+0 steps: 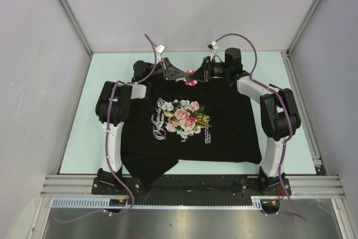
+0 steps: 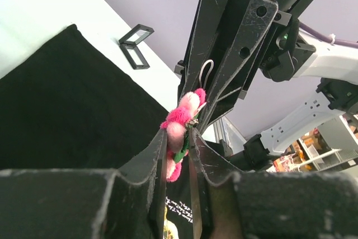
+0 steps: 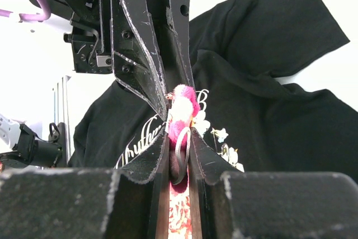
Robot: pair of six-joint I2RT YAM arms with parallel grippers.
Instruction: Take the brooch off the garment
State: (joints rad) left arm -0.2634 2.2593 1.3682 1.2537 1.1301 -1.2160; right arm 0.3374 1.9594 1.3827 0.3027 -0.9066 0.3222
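On the counter [image 1: 279, 155] we see the shirt [image 1: 224, 144] spread out, and at its far side edge the left claw [image 1: 182, 78] and right claw [image 1: 200, 76] meet tip to tip, both narrowed onto the brooch [image 1: 191, 77] between them, equally near

- Looked like a robotics lab or test cell, not a home or shop.
- Work area was boxed in w/ plain grey panels [image 1: 33, 82] on alu. frame posts [image 1: 67, 12].
- Pale mint tabletop [image 1: 84, 138] had a slotted alu. rail [image 1: 190, 182] along its near edge, w/ left arm [image 1: 112, 138] & right arm [image 1: 274, 149] bolted there.
- Purple cables [image 1: 240, 35] ran along the arms; slotted cable duct [image 1: 184, 204] & brushed metal sheet [image 1: 190, 225] sat at the front.
- Left wrist cam caught blurred shelving [image 2: 299, 160] w/ colourful stuff beyond; too blurred to ID.
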